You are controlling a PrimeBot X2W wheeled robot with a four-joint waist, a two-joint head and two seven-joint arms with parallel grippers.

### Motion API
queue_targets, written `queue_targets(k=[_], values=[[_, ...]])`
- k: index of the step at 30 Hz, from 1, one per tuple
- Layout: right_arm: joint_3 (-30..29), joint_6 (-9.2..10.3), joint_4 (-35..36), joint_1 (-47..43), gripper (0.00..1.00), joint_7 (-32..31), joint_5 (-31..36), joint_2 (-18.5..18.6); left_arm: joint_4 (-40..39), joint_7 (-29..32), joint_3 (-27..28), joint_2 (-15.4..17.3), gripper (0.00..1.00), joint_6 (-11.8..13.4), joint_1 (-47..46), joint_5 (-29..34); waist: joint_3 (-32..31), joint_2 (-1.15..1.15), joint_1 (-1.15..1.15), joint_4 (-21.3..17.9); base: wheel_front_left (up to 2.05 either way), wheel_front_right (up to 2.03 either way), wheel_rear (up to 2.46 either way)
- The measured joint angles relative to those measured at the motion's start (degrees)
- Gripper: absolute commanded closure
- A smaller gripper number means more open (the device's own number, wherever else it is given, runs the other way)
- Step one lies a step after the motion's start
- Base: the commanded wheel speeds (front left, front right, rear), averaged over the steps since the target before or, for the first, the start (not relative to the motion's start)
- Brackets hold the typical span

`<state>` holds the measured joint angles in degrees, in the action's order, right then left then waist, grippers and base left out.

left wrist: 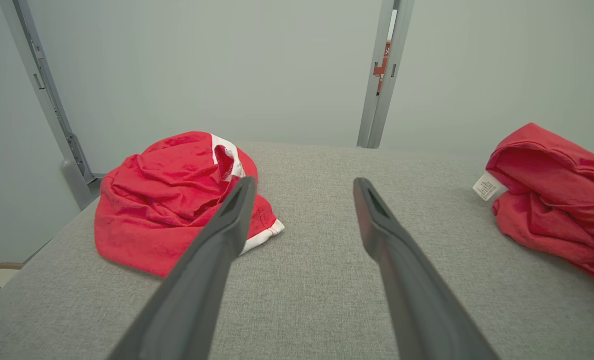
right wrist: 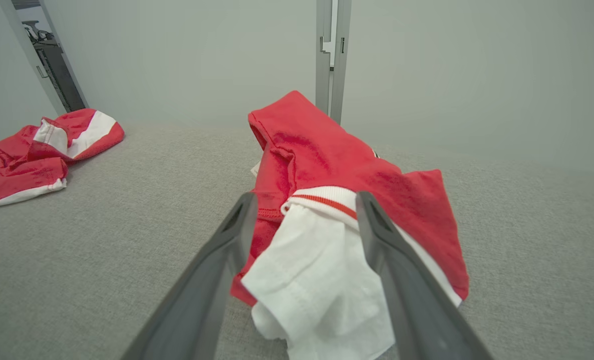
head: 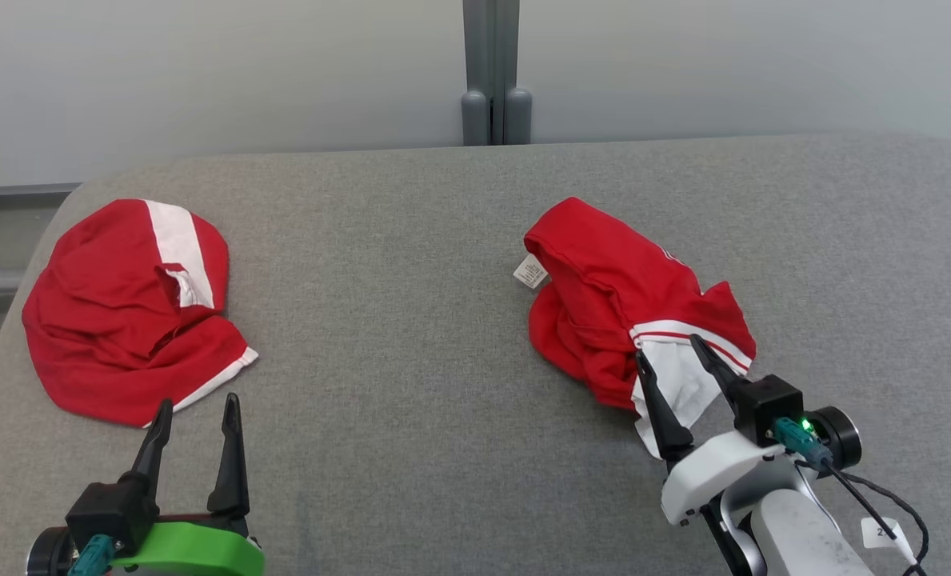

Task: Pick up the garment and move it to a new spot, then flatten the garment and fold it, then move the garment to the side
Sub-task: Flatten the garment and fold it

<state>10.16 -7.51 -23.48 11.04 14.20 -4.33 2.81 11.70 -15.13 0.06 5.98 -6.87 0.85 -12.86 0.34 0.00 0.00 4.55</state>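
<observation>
Crumpled red garment (head: 611, 296) lies on the right half of the grey counter (head: 395, 320), its white label (head: 530, 271) sticking out on the left. Right end effector (head: 669, 347): fingers spread wide on either side of the garment's white flap (head: 683, 384) at the near edge, not pinched; contact with the cloth cannot be confirmed.

Left end effector (head: 197, 402): fingers spread, nothing between them, just short of a second garment (head: 115, 320). This one is red with white bands and heaped at the counter's left edge, well apart from the first. Bare counter lies between the two. A grey post (head: 491, 72) stands against the pale wall (head: 203, 72) behind.
</observation>
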Motion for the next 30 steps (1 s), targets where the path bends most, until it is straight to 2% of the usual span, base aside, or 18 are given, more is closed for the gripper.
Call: queue_targets(k=[8,9,10,11,12,16,22,30], values=[[0.00,0.00,-9.93,5.26,0.00,0.07,0.24,0.01,0.65,0.00,-0.73,-0.36,0.00,-0.18,-1.96,0.08,1.97,0.00,0.00,1.94,0.00,0.00,0.00],[-0.08,0.00,-10.90,5.55,0.05,0.11,0.03,-0.01,0.73,0.00,-0.85,-0.43,0.00,-0.19,-2.09,0.08,2.14,0.00,0.00,2.24,0.00,0.00,0.00],[-0.20,0.00,-11.35,5.72,0.57,0.25,-0.16,0.00,0.77,0.00,-0.91,-0.48,0.00,-0.20,-2.10,0.08,2.27,0.00,0.00,2.45,0.00,0.00,0.00],[-0.47,0.00,-11.55,5.82,0.92,0.36,-0.64,-0.02,0.86,0.00,-0.93,-0.52,0.00,-0.20,-2.11,0.09,2.42,0.00,0.00,2.67,0.00,0.00,0.00],[-0.65,0.00,-11.76,5.86,1.00,0.52,-0.71,0.01,0.92,0.00,-0.91,-0.54,0.00,-0.20,-2.11,0.10,2.55,0.00,0.00,2.82,0.00,0.00,0.00],[-1.16,0.00,-11.51,5.74,1.00,0.71,-0.83,0.00,1.25,0.00,-0.42,-0.58,0.00,-0.24,-2.10,0.14,2.58,0.00,0.00,2.48,0.00,0.00,0.00],[-1.40,0.00,-4.31,2.63,1.00,0.83,0.96,0.32,1.67,0.00,-0.43,-0.86,0.00,-0.25,-1.99,0.32,1.61,0.00,0.00,0.70,0.00,0.00,0.00],[1.31,0.00,3.30,-5.82,1.00,0.85,1.34,5.69,2.66,0.00,-2.30,-1.59,0.00,-0.43,-1.44,0.31,0.28,0.00,0.00,-2.13,0.00,0.00,0.00]])
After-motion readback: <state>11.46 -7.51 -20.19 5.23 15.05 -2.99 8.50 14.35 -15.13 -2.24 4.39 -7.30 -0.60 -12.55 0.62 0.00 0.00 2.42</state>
